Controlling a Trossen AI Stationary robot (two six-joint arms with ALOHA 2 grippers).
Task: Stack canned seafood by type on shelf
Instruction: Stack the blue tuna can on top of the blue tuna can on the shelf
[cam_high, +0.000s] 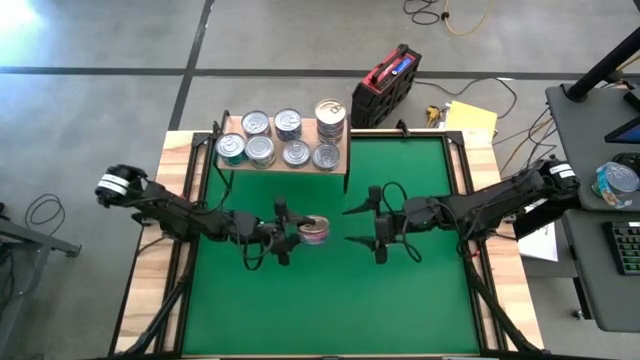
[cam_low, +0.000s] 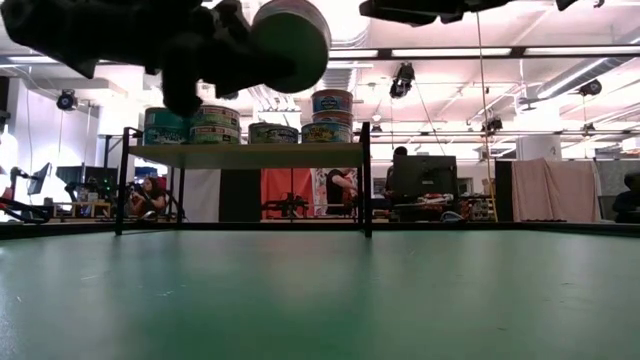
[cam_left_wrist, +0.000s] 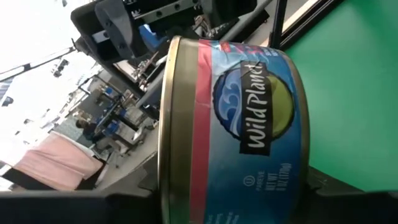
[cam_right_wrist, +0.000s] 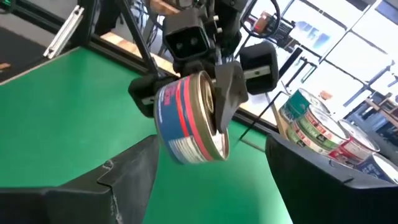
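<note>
The left gripper (cam_high: 300, 232) has its fingers clamped on a blue-and-red tin (cam_high: 314, 231) above the green mat (cam_high: 330, 300); the right gripper (cam_high: 362, 225) stands open-fingered beside it, empty; next, probably, comes passing it to the right gripper.

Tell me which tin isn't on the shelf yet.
The blue Wild Planet tin with the red band: the left end effector holds it above the mat, gold lid sideways. All the others sit on the shelf.

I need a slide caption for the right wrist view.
Left gripper holds a tin above the green mat.
</note>
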